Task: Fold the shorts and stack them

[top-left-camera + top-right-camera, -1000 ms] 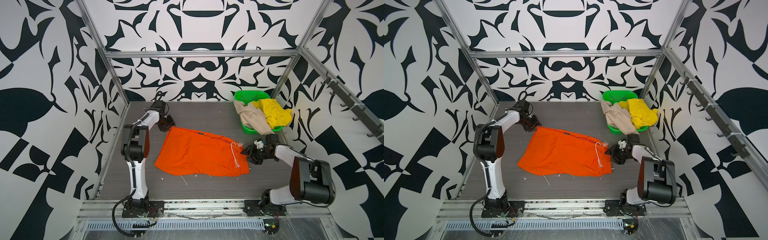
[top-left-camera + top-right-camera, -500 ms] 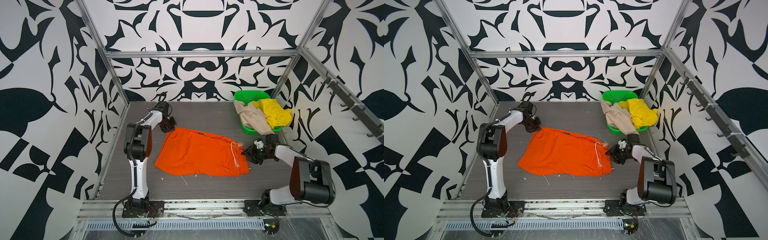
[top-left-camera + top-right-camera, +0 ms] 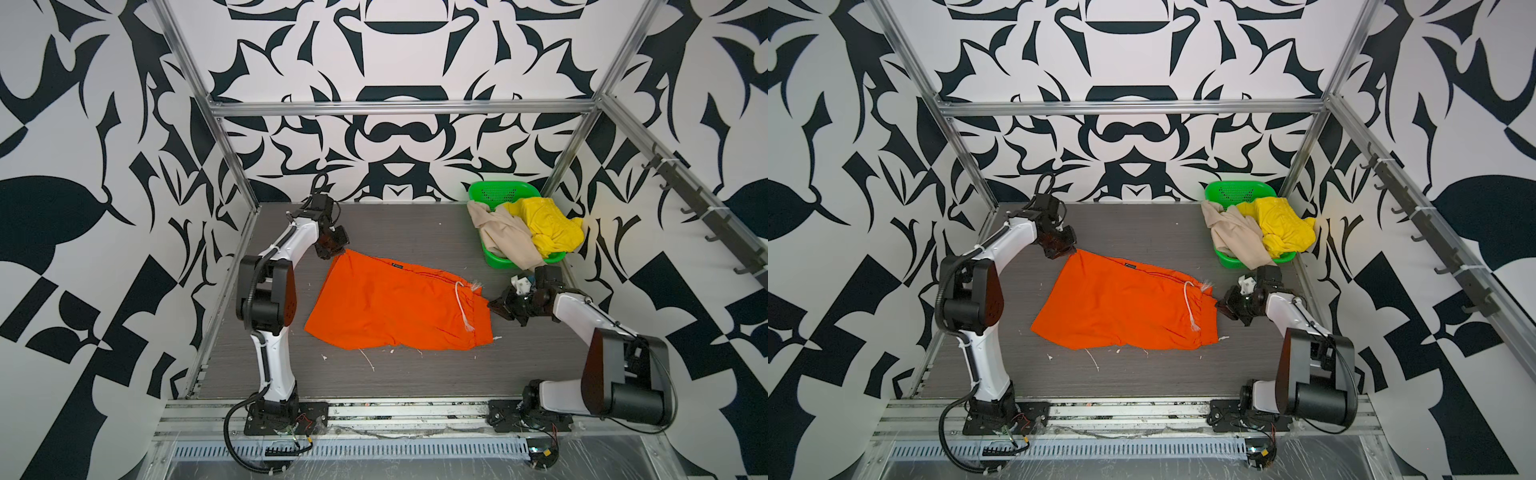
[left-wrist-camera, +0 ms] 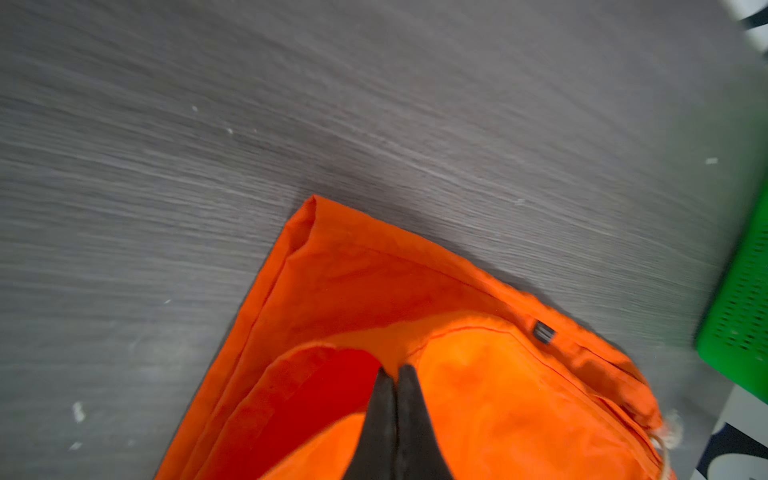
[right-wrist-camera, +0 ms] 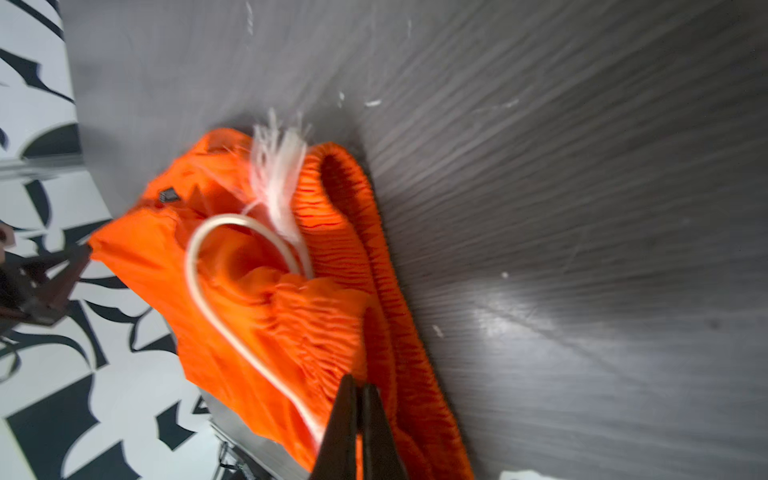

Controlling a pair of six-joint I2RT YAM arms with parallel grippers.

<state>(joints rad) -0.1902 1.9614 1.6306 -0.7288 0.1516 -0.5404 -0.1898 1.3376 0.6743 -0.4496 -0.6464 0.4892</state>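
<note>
**First fold under way.** Orange shorts (image 3: 395, 307) are seen spread across the middle of the table (image 3: 415, 374), waist end to the right, w/ the white drawstring (image 3: 462, 303) lying loose on top. The far left corner is pinched by the left gripper (image 3: 334, 252). In its wrist view the jaws are shown pressed together w/ a fold of orange cloth caught btwn them. The waistband edge is met by the right gripper (image 3: 492, 305), jaws likewise closed tight, prob. on the elastic. That wrist view is blurred, so the depth of bite can't be told. Beige shorts (image 3: 507, 237) & yellow shorts (image 3: 544, 224) are left heaped in and over the green basket (image 3: 498, 191) at the far right corner, close by the right gripper.

Step in hand, as judged: first fold of the first pair, w/ the grasp just made and nothing stacked yet. The next move prob. calls for both held points to be raised together & the far edge laid over the near one. The arms should be kept in step so the cloth stays taut, and the drawstring kept from trailing out.

Vs. 1 sec earlier: both sets of jaws were spread & stood just off the cloth, and are now closed on it. The shorts' lay is hardly altered, only the left corner being drawn to a point at the gripper. The basket pile is unchanged.
</note>
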